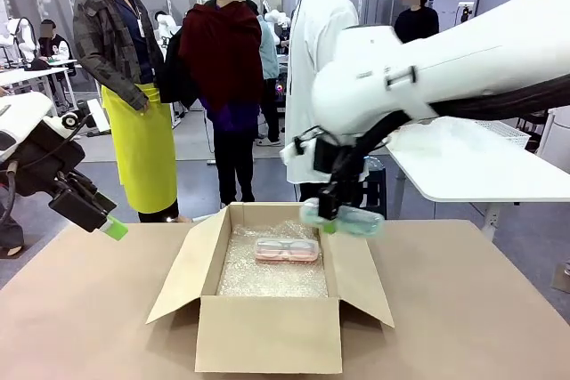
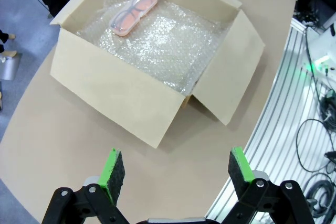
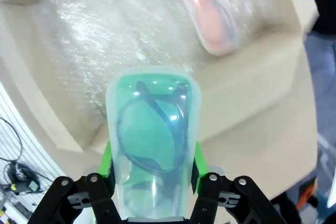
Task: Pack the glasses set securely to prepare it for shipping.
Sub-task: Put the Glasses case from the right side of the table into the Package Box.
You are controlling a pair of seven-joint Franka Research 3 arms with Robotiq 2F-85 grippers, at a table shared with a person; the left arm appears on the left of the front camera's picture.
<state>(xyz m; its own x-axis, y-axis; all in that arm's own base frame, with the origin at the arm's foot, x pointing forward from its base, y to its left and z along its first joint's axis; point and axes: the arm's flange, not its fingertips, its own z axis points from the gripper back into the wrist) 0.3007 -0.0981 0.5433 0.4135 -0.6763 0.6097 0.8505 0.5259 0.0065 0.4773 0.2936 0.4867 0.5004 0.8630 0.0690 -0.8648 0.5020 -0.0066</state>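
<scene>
A pink glasses case (image 1: 286, 250) lies on the bubble wrap inside the open cardboard box (image 1: 267, 331), toward its far side; it also appears as the pink case (image 2: 133, 12) and the pink case (image 3: 212, 11). My right gripper (image 1: 329, 218) is shut on the mint green glasses case (image 1: 352, 220), holding it above the box's far right flap. In the right wrist view the green case (image 3: 152, 140) sits between my pads, spectacles visible inside. My left gripper (image 1: 109, 227) hangs open over the table left of the box, with the left gripper (image 2: 176, 169) holding nothing.
Bubble wrap (image 2: 157, 40) lines the box floor. The box flaps (image 1: 183, 264) stand open on both sides. A white side table (image 1: 481, 162) stands at the right rear. Several people stand beyond the far table edge (image 1: 151, 224).
</scene>
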